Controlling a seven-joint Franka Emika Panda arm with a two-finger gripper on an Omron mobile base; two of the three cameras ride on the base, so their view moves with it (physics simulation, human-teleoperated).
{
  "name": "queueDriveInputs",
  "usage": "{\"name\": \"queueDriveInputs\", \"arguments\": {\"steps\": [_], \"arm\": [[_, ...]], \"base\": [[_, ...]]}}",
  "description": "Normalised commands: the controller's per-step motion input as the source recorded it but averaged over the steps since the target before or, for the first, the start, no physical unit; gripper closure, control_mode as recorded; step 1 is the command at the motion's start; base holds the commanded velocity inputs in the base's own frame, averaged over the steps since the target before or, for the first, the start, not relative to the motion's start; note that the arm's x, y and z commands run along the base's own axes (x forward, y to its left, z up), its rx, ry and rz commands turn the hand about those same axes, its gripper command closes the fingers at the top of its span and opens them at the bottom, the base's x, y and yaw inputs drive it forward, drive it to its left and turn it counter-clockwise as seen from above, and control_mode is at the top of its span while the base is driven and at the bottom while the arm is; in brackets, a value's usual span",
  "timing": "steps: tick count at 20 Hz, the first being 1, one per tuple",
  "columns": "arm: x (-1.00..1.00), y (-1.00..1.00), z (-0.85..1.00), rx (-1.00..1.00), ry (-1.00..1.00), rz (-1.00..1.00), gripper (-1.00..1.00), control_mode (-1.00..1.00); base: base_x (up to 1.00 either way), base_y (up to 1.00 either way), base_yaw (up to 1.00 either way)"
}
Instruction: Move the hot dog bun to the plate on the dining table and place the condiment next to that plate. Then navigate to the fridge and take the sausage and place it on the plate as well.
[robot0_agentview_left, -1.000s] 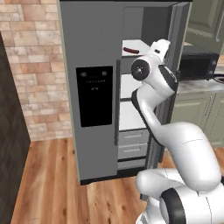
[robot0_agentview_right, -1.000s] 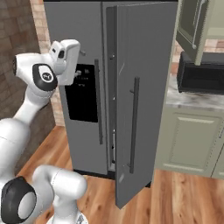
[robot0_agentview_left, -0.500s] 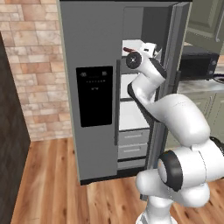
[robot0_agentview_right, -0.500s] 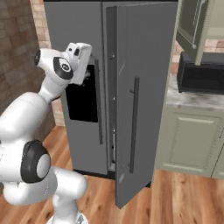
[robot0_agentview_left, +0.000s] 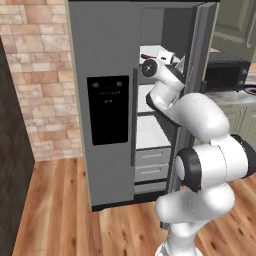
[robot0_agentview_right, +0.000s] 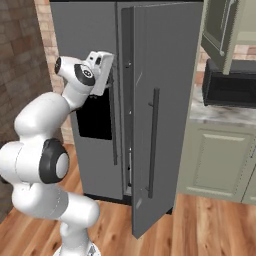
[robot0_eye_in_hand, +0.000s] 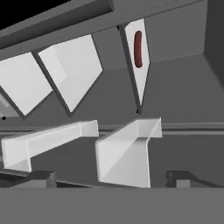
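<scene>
Fingertips of the two-finger pincer (robot0_eye_in_hand: 104, 175) are standing spread and empty, readied for a grab, and pointing into the tall grey fridge (robot0_agentview_left: 105, 65), whose door is hanging open for access. Farther in, the slim dark red-brown sausage (robot0_eye_in_hand: 138, 48) is lying on a white shelf (robot0_eye_in_hand: 141, 76).

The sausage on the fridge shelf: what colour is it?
Dark red-brown. The sausage shows best in the hand view, lying on a white shelf.
</scene>
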Motion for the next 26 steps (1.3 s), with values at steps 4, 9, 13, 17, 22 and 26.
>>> {"name": "queueDriveInputs", "arguments": {"steps": [4, 9, 13, 17, 22, 26], "arm": [[0.63, -0.33, -0.26, 0.0, 0.0, 0.0, -1.0, -1.0], [0.26, -0.38, -0.14, 0.0, 0.0, -0.02, -1.0, -1.0], [0.1, -0.46, -0.08, 0.0, 0.0, -0.06, -1.0, -1.0], [0.02, -0.47, -0.07, 0.0, 0.0, -0.08, -1.0, -1.0], [-0.01, -0.49, -0.01, 0.0, 0.0, -0.1, -1.0, -1.0], [-0.16, -0.55, 0.0, 0.0, 0.0, -0.14, -1.0, -1.0]], "base": [[0.0, 0.0, 0.0], [0.0, 0.0, 0.0], [0.0, 0.0, 0.0], [0.0, 0.0, 0.0], [0.0, 0.0, 0.0], [0.0, 0.0, 0.0]]}}
